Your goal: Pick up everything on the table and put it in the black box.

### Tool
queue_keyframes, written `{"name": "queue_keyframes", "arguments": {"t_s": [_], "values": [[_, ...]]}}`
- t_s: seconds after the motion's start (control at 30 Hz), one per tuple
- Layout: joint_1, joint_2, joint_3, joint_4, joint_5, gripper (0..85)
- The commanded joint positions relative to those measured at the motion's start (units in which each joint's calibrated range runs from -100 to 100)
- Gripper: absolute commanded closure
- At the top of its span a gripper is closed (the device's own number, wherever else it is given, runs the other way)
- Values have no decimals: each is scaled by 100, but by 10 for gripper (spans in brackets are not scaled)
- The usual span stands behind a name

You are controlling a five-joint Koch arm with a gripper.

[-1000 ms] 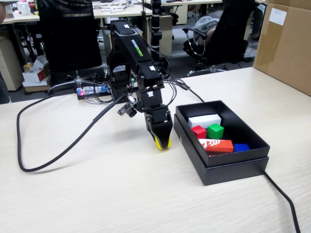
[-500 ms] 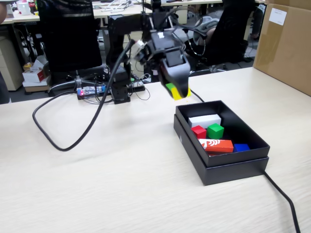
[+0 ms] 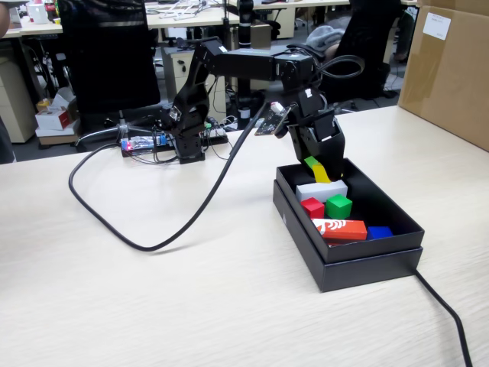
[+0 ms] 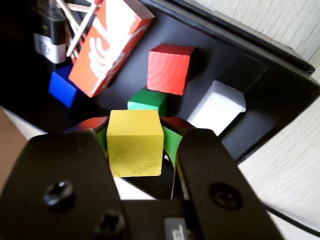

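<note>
In my wrist view the gripper (image 4: 135, 145) has its jaws pressed against two opposite faces of the yellow cube (image 4: 135, 142), which sits square between them with no long axis to speak of, one flat face toward the camera. Beyond it, down in the black box (image 4: 280, 85), I see the green cube (image 4: 146, 101), then the red cube (image 4: 169, 68) tilted slightly, beside a white block (image 4: 216, 106) and a long red-orange block (image 4: 107, 45) lying diagonally. In the fixed view the gripper (image 3: 318, 170) hangs over the box's far end, above the table (image 3: 153, 306).
</note>
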Motion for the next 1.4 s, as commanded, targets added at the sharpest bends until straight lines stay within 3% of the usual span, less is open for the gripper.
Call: {"name": "queue_keyframes", "arguments": {"t_s": [0.0, 0.23, 0.33, 0.43, 0.57, 1.03, 1.37], "values": [[-5, 43, 292, 229, 34, 802], [-63, 410, 11, 350, 39, 774], [-63, 422, -180, 350, 24, 617], [-68, 341, -243, 350, 5, 585], [-59, 89, -234, 350, 5, 464], [-137, -2481, -107, 220, -68, 458], [-1001, -3296, -1059, 600, -527, 399]]}}
